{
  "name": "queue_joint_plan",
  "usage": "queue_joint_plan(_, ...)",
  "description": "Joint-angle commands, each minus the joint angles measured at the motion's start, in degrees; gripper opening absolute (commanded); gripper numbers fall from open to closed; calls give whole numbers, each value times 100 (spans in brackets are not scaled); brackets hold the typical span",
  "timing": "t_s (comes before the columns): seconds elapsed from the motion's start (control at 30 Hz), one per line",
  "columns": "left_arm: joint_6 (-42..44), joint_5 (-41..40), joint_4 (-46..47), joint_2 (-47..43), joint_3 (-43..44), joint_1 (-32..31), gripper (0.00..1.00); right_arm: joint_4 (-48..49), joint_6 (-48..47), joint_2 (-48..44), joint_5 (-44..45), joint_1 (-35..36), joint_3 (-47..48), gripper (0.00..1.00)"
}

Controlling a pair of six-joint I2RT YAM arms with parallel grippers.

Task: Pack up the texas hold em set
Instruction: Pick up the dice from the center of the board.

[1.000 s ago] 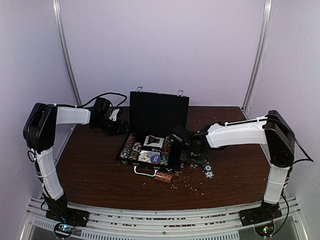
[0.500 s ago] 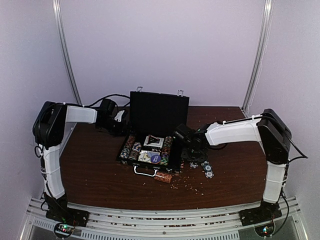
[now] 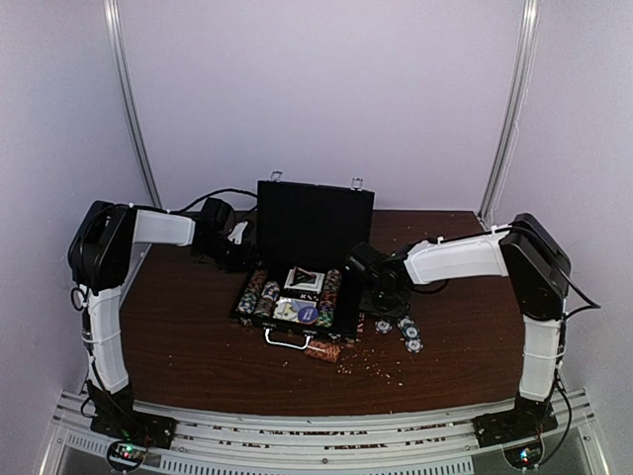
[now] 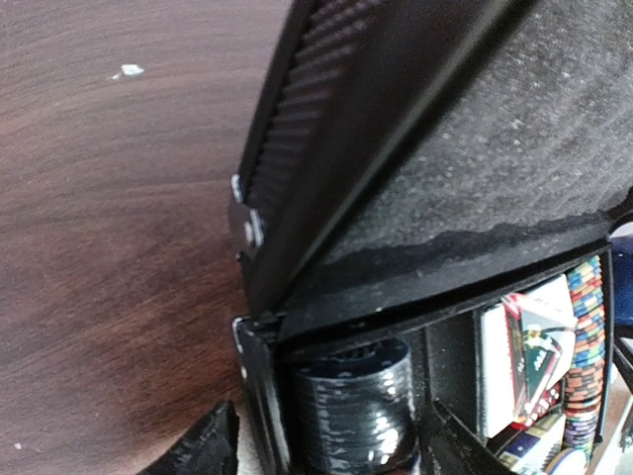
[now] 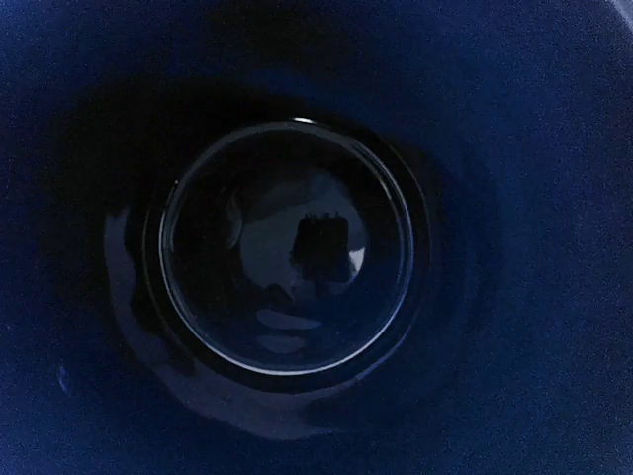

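Black briefcase (image 3: 315, 226) stands open mid-table (image 3: 188, 341), chips (image 3: 261, 292) racked inside, loose chips (image 3: 406, 334) just right of it. Left wrist: my left gripper (image 4: 326, 453) is spread astride the case's rear corner. Right wrist: only a dark blue blur with a round reflection. The right gripper (image 3: 381, 289) I cannot tell.

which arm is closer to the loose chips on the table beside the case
Right. The right arm ends just behind the loose chips, at the case's right side; the left arm ends across the case, by its lid's left edge.
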Motion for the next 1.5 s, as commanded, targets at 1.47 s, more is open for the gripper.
queue_joint_plan(1.47, 327, -818, -92, -829, -1127, 146, 40, 333, -486, 331, -276, -268, -18, 19)
